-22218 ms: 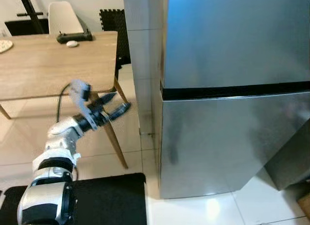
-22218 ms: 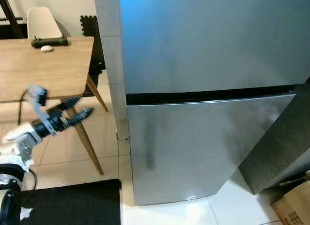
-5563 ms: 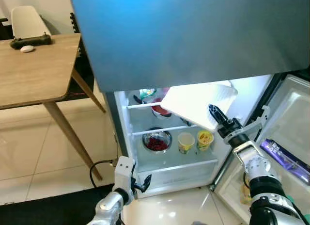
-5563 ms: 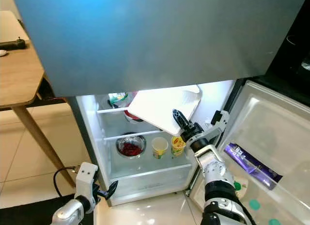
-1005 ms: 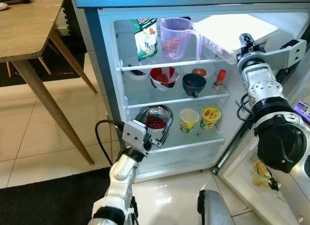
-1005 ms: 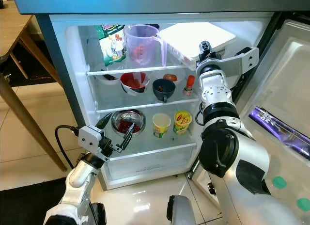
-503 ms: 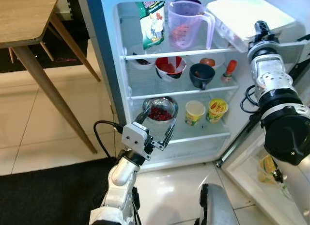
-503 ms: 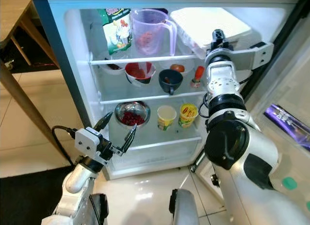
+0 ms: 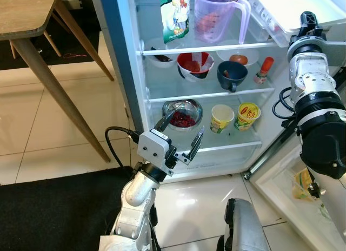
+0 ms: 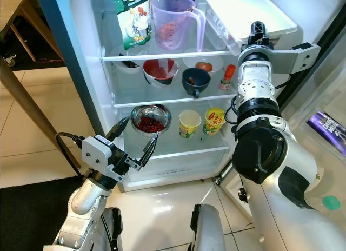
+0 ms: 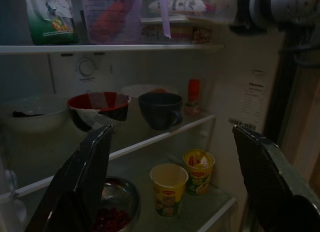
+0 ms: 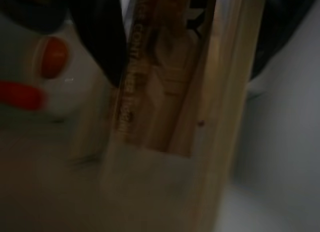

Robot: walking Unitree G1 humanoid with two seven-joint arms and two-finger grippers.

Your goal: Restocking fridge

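White plastic box [image 10: 250, 14] sits up on the fridge's [image 9: 116, 56] top shelf at the right, and my right gripper [image 10: 255, 28] is reaching up to its near edge. My right wrist cam is dark and blurry, but I think the fingers [image 12: 100, 37] are spread wide open at that edge, with a box wall between them. My left gripper [image 9: 180, 133] hangs low in front of the bottom shelf with its fingers spread wide, holding nothing, right by the steel bowl [image 9: 183, 111] of red berries. Beside the bowl are two yellow cups [image 9: 235, 116]. The middle shelf has a red bowl [image 9: 194, 64], a dark mug [image 9: 232, 76] and a little red bottle [image 9: 264, 70]. Up top there's a green pouch [image 9: 175, 14] and a purple jug [image 9: 217, 15], left of the box. A wooden table [image 9: 27, 13] stands off to my left.
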